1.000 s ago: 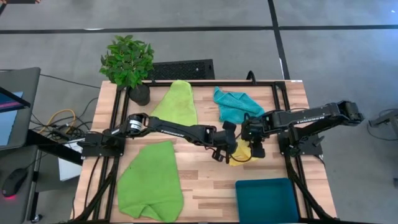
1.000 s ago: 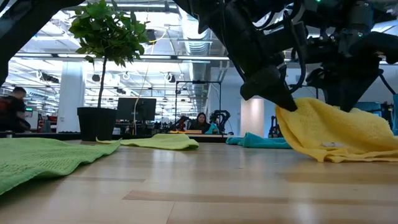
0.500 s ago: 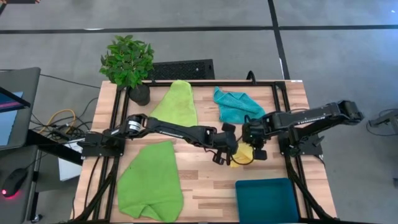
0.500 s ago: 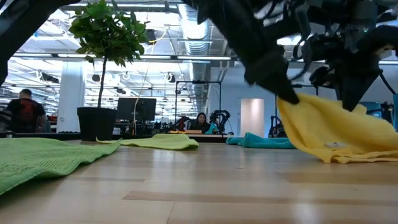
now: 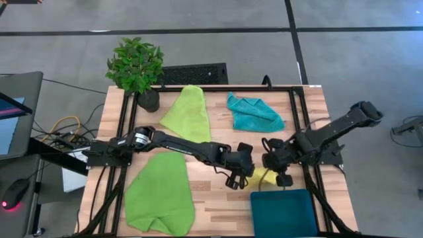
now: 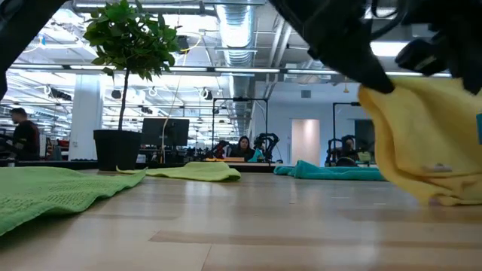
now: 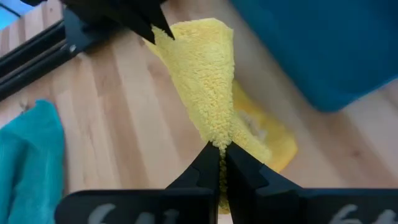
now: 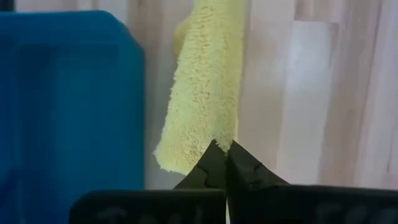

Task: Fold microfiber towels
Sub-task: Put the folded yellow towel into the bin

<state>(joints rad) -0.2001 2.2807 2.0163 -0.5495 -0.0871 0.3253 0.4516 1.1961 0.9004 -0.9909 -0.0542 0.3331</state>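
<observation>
Surface: wooden table (image 5: pixel 211 198) inside a black frame, on a grey floor; the low view looks past it into a bright open hall with desks and a seated person (image 6: pixel 244 148) far back.
Yellow towel: the yellow towel (image 5: pixel 263 176) hangs stretched between both grippers near the table's front middle, just behind the teal bin (image 5: pixel 284 213); in the low view it droops as a tall fold with its lower edge on the wood.
Left gripper: the left gripper (image 5: pixel 242 177) sits at the towel's left end, fingers pinched tight on one edge of the yellow cloth, as the left wrist view shows.
Right gripper: the right gripper (image 5: pixel 276 173) is at the towel's right end, just behind the bin, its fingers closed on another edge of the same cloth.
Green towels: one lime green towel (image 5: pixel 160 195) lies rumpled at the front left; the second lime green towel (image 5: pixel 188 114) lies at the back, beside the potted plant (image 5: pixel 136 66).
Turquoise towel: the turquoise towel (image 5: pixel 253 112) lies bunched at the back right, well apart from the grippers.
</observation>
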